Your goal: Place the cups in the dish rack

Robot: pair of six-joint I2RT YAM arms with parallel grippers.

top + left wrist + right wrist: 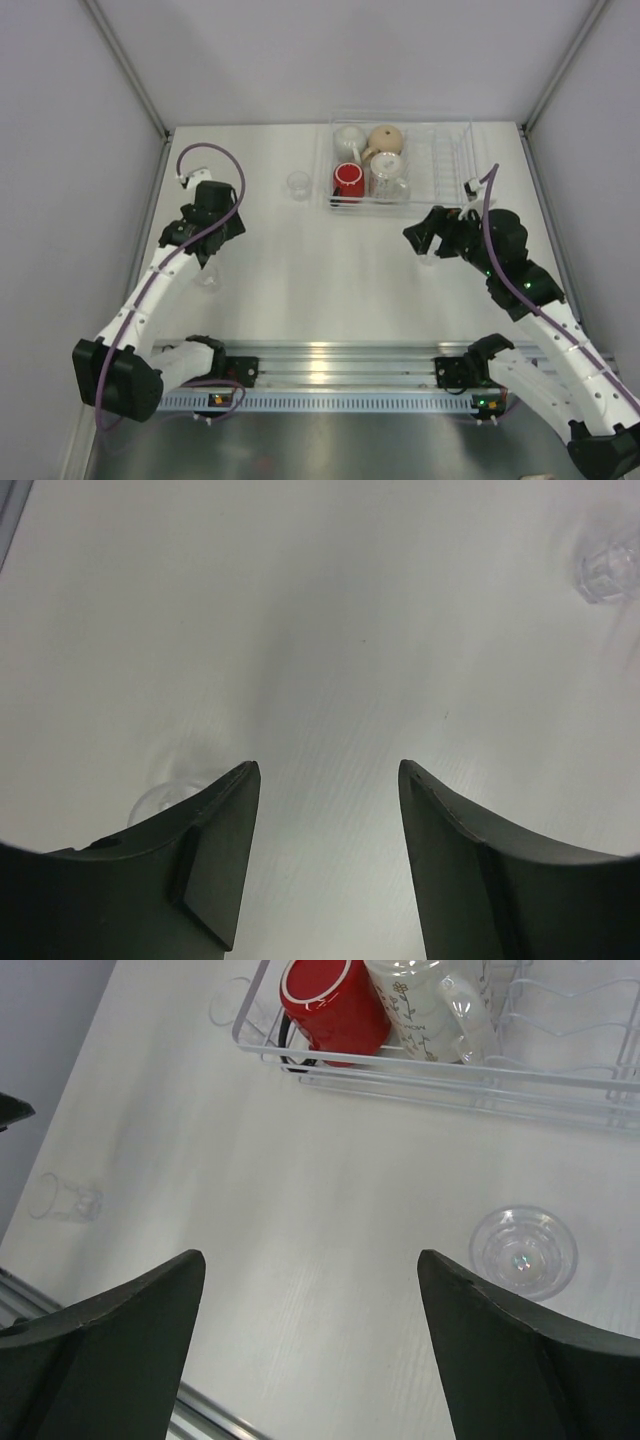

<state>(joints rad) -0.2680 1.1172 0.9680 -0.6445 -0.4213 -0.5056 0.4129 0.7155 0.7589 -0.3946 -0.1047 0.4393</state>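
On the surface near the rack (450, 1068), small glasses (298, 184) are yet to load, while the red mug (330, 1005) and others sit inside; the right end effector (310, 1260) hangs released with one faceted clear glass (523, 1252) just off to one side, so it needs to shift across and descend; the left end effector (327, 770), released too, has a faint pale glass (160, 798) by one finger
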